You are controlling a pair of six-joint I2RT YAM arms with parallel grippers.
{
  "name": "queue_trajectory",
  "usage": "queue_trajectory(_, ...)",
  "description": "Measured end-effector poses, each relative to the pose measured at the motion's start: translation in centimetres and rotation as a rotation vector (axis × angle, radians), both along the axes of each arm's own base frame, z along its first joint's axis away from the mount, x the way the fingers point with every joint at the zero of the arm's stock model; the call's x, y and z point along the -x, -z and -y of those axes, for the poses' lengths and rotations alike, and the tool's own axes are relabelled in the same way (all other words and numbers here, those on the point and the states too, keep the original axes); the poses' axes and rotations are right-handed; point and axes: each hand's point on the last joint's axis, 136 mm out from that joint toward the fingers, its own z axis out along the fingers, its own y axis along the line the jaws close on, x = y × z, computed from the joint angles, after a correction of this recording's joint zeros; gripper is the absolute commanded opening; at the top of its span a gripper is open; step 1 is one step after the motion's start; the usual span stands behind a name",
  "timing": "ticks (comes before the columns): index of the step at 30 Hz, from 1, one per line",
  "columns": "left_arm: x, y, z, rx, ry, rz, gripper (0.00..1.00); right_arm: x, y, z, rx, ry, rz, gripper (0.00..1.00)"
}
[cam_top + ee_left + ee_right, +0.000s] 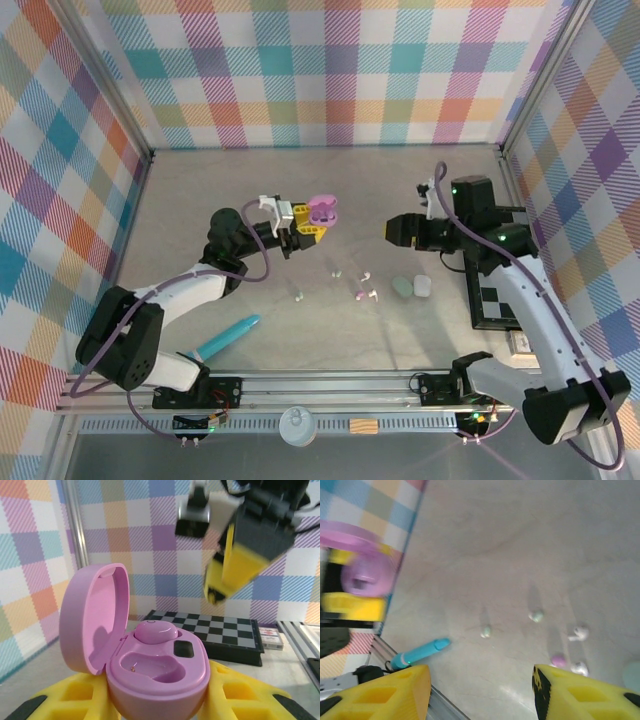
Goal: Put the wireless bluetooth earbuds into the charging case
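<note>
Our left gripper (156,702) is clenched on the purple charging case (160,677) and holds it, as far as we can judge, clear of the bench (200,190). The case's lid (92,620) is swung open. In the left wrist view a seated earbud (152,630) fills the far socket, while the near socket (150,664) is bare.

Our right gripper (480,674) hangs released, its yellow fingers (380,692) spread wide with nothing between them. In the top view it faces the open case across a gap.

The loose earbuds lie on the bench below that gap, toward the arm bases. There are two mint earbuds (485,630), two white earbuds (579,632) and one purple earbud (558,659), all apart from one another. We take the purple one to be the mate for the bare socket.

Seen from above, the purple earbud lies nearer the right gripper than the left, toward the near edge and a little toward the left arm. In the right wrist view it sits just beyond the tip of the right-hand finger. It is too small for us to read which way its stem runs, so we cannot yet say how the fingers should line up with it.

A mint case (402,288) and a white case (422,287) rest just beside the cluster. A turquoise stick (228,338) lies well apart, near the left base.
</note>
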Motion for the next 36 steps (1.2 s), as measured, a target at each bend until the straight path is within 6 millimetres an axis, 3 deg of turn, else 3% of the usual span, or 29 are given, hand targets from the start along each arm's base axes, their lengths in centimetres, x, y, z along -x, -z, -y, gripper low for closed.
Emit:
queue_trajectory(5, -0.8, 0.2, -1.5, 0.004, -0.041, -0.011, 0.29, 0.6, 9.3, -0.4, 0.038, 0.073, -0.31, 0.53)
queue_trajectory(7, -1.1, 0.4, -1.9, 0.005, -0.055, -0.017, 0.29, 1.7, 12.1, -1.3, 0.067, 0.078, -0.404, 0.52)
queue_trajectory(10, -1.4, 0.4, -2.7, 0.007, -0.079, -0.016, 0.29, 3.1, 14.7, -3.3, 0.098, 0.063, -0.483, 0.52)
queue_trajectory(15, -1.1, -0.7, -3.5, 0.02, -0.097, 0.015, 0.29, 4.2, 17.6, -5.2, 0.131, 0.075, -0.549, 0.52)
queue_trajectory(24, -0.7, -1.4, -4.1, 0.024, -0.108, 0.033, 0.29, 3.4, 21.8, -5.5, 0.217, 0.135, -0.605, 0.46)
queue_trajectory(36, -0.5, -1.4, -4.1, 0.021, -0.108, 0.026, 0.29, 0.6, 23.1, -7.0, 0.24, 0.147, -0.611, 0.44)
